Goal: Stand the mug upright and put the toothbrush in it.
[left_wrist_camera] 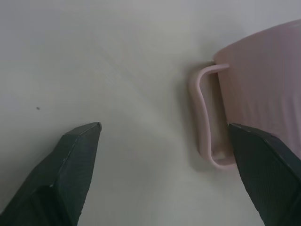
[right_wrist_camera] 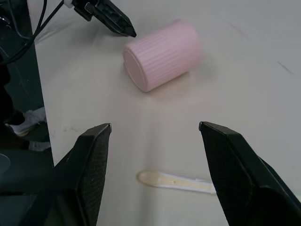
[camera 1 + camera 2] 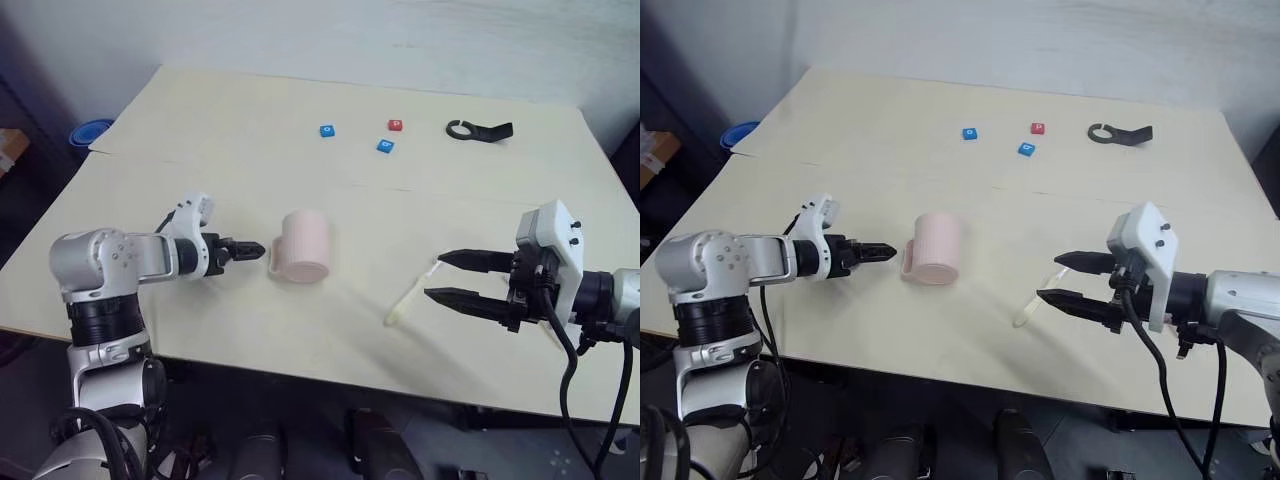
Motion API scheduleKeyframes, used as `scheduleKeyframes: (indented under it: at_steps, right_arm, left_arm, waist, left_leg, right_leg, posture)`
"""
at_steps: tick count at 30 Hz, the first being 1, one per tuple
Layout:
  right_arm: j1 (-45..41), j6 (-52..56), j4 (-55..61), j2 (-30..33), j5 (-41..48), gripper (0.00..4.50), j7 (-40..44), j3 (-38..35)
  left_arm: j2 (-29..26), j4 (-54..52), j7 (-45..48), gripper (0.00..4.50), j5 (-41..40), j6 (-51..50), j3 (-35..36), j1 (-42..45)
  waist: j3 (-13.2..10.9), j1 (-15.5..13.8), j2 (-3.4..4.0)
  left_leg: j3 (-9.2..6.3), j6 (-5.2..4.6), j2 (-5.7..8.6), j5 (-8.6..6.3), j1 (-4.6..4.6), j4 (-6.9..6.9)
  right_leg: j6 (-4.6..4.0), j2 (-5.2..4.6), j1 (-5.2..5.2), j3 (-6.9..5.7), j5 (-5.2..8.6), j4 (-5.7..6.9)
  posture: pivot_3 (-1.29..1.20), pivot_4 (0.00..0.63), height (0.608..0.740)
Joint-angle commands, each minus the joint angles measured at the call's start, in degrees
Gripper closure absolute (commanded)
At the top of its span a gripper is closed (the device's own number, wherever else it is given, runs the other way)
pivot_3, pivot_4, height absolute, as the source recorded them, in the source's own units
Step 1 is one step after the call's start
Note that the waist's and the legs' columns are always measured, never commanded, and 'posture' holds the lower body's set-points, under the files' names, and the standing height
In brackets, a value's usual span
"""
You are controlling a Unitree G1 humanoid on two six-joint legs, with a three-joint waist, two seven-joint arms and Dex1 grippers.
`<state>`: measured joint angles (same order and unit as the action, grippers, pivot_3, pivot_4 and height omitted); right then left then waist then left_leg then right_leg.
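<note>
Mug [image 3: 304,246] lies on its side on the table [image 3: 240,130], closed base toward me, handle [image 1: 205,117] on the flank facing my left pincer [image 3: 252,250]. That pincer is spread wide, empty, tips just short of the handle. Right pincer [image 3: 450,277] also stands apart, empty, hovering above the toothbrush [image 3: 410,300], which lies flat just beyond its tips.

To right the mug well, I judge: bracket the handle or near wall squarely, close firmly, roll it up onto its base.

Left wrist view gives the handle loop; right wrist view shows the ribbed wall and base disc.
</note>
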<state>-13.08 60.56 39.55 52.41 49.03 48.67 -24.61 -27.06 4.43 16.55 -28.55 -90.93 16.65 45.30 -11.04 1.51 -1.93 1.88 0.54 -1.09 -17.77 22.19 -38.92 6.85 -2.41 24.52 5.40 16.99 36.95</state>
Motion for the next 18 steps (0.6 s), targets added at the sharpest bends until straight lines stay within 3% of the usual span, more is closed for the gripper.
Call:
scheduleKeyframes:
  at_steps: [1, 6, 17, 18]
  right_arm:
    - [0.43, -1.73, 1.57, -0.66, 1.60, 1.44, -2.24, -0.28]
    - [2.72, -3.13, 3.18, -0.98, 2.48, 1.44, -4.75, -0.46]
    - [5.71, -5.80, 4.40, -1.33, 4.55, 1.44, -9.63, -1.24]
    - [5.85, -6.14, 4.40, -1.30, 4.62, 1.48, -9.99, -1.23]
  left_arm:
    - [0.12, 4.59, 1.30, 0.00, 1.56, 2.28, -6.01, 2.56]
    - [0.18, 11.67, 3.16, 0.00, 4.25, 5.33, -14.03, 6.69]
    - [5.55, 22.45, 5.84, 0.00, 5.72, 6.03, -18.37, 16.14]
    - [5.82, 23.21, 6.13, 0.18, 5.98, 6.36, -18.90, 16.44]
  waist:
    - [0.00, -0.08, 0.01]
    - [0.04, -0.44, 0.06]
    - [0.07, -1.49, 0.10]
    - [0.07, -1.49, 0.09]
  left_leg:
    - [-0.01, -0.01, 0.05, 0.01, -0.01, 0.00]
    - [-0.16, -0.10, 0.26, 0.05, 0.01, 0.01]
    - [-0.16, -0.25, 0.32, 0.00, 0.09, -0.01]
    - [-0.16, -0.25, 0.33, 0.00, 0.09, -0.01]
  right_leg:
    - [0.01, 0.00, -0.02, -0.01, 0.00, 0.01]
    - [0.02, -0.04, -0.12, -0.12, 0.00, -0.04]
    - [0.10, -0.09, -0.12, -0.14, 0.01, -0.14]
    - [0.10, -0.09, -0.12, -0.14, 0.01, -0.13]
  posture:
    - [0.00, 0.150, 0.740]
    - [0.00, 0.150, 0.740]
    - [0.00, 0.150, 0.740]
    - [0.00, 0.150, 0.740]
